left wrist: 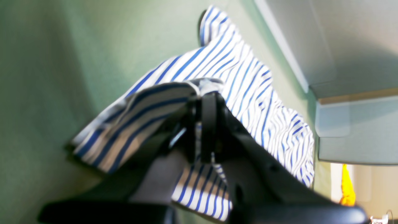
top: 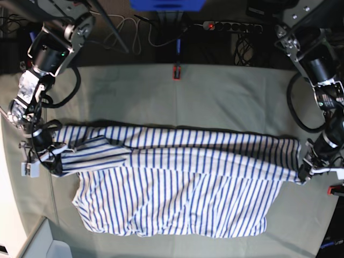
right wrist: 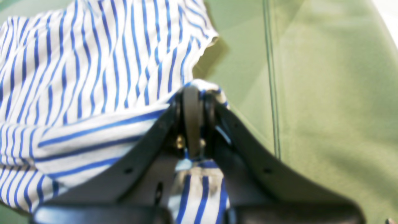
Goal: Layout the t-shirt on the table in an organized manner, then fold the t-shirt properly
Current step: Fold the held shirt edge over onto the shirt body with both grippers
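Note:
The white, blue-striped t-shirt (top: 177,188) lies stretched across the pale green table (top: 226,102) between both arms. At the shirt's right end in the base view, my left gripper (top: 302,173) is shut on the cloth's edge; the left wrist view shows its jaws (left wrist: 207,124) pinching a fold of the t-shirt (left wrist: 242,84). At the left end, my right gripper (top: 44,152) is shut on the opposite edge, with fabric bunched around its jaws (right wrist: 192,102) in the right wrist view. The t-shirt (right wrist: 93,71) spreads away to the left there.
A red clamp (top: 176,71) sits at the table's far edge and another (top: 336,189) at the right edge. Cables and a power strip (top: 231,25) lie beyond the table. A pale grey box edge (left wrist: 348,77) stands past the shirt in the left wrist view.

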Controlling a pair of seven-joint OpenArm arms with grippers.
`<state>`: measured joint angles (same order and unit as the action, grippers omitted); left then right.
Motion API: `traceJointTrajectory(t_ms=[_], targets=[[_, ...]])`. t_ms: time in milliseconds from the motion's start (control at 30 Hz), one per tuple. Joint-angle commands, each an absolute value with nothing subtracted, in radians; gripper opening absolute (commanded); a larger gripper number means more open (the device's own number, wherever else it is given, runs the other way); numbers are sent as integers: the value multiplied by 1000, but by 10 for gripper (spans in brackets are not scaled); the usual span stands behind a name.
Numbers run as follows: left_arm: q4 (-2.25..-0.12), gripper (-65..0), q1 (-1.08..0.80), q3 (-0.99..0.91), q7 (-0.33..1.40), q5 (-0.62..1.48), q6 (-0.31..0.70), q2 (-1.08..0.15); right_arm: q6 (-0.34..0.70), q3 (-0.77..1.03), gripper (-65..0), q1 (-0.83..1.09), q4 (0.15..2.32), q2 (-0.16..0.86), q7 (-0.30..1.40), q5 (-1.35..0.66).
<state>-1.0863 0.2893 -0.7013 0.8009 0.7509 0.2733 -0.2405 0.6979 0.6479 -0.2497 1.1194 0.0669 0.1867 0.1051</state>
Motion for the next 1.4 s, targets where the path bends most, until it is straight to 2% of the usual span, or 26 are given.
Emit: traceJointTrajectory(t_ms=[0,133,533,600,667,800,867,933,1200,1367], targets=[[-1104,-648,321,-702,783,771,286,-259,698,647,-650,-283,1119,79,157,90],[-1063,-648,329,-705,782,771,286,-263,698,647,-650,-332,1038,113,157,90],[-1033,-645,337,-700,676,771,286,-271,698,645,-648,-398,941,120,159,91],[-1033,-636,340,-699,676,771,286,-272,698,645,-597,-398,938,120,159,91],[-1033,-583,343,-687,676,771,286,-278,698,645,-515,-398,937,120,160,91],[-1013,-374,343,-642,674,774,286,-291,698,647,-327,-398,941,120,162,91],[-1018,-280,340,-642,674,780,288,-292,698,653,-259,-397,960,124,162,91],[-1026,-215,335,-644,674,780,291,-289,698,654,-217,-375,1006,134,163,90],[-1007,-200,229,-645,657,773,291,-294,698,648,-201,-180,1184,133,159,84],[-943,-200,182,-636,529,771,286,-288,698,648,-201,-102,1188,120,157,84]])
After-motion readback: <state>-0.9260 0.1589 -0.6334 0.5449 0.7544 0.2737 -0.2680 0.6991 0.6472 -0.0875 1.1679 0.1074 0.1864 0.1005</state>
